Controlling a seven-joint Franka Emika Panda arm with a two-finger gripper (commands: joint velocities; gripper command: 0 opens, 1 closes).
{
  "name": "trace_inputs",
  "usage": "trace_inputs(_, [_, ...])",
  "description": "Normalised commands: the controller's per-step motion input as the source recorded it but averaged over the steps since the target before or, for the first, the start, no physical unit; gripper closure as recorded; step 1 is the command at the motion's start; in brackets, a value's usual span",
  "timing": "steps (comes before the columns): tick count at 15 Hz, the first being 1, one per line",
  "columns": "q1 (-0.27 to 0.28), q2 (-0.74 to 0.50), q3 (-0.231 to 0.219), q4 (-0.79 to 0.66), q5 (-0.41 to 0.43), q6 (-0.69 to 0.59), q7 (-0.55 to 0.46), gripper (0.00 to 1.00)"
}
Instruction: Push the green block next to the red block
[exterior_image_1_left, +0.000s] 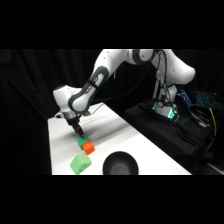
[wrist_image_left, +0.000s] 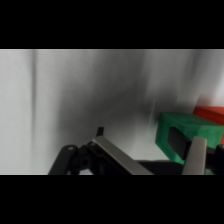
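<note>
Touching green block (exterior_image_1_left: 81, 143) and red block (exterior_image_1_left: 88, 147) — gripper (exterior_image_1_left: 78, 131) just behind

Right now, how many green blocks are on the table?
2. The small green block sits under the gripper, touching the red block. A larger, paler green block lies nearer the table's front edge, left of the black bowl.

Two cameras here. Side view: fixed beside the white table (exterior_image_1_left: 65, 150), looking across and down, arm base off at about 2 o'clock, far enough back to take in the whole arm and most of the tabletop. Wrist view: mounted on the arm, aimed past the gripper (wrist_image_left: 150, 160) at the tabletop, very close. Shared between both: the green block (exterior_image_1_left: 81, 142) (wrist_image_left: 187, 132) and the red block (exterior_image_1_left: 88, 147) (wrist_image_left: 212, 114) touching it.
</note>
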Motion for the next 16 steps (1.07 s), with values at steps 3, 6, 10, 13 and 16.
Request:
trace_inputs(3, [0.02,-0.23,-0.065,-0.14,-0.035,-0.06,0.15,0.0])
trace_inputs(6, [-0.003,-0.28,-0.093,0.0,-0.039,-0.26,0.17,0.0])
trace_inputs(10, [0.031,-0.45,-0.061,-0.04,-0.007,-0.47,0.2,0.0])
trace_inputs(13, [0.117,-0.59,-0.063,-0.13,0.025,-0.57,0.29,0.0])
trace_inputs(16, [0.189,-0.65,-0.067,-0.3,0.011,-0.51,0.26,0.0])
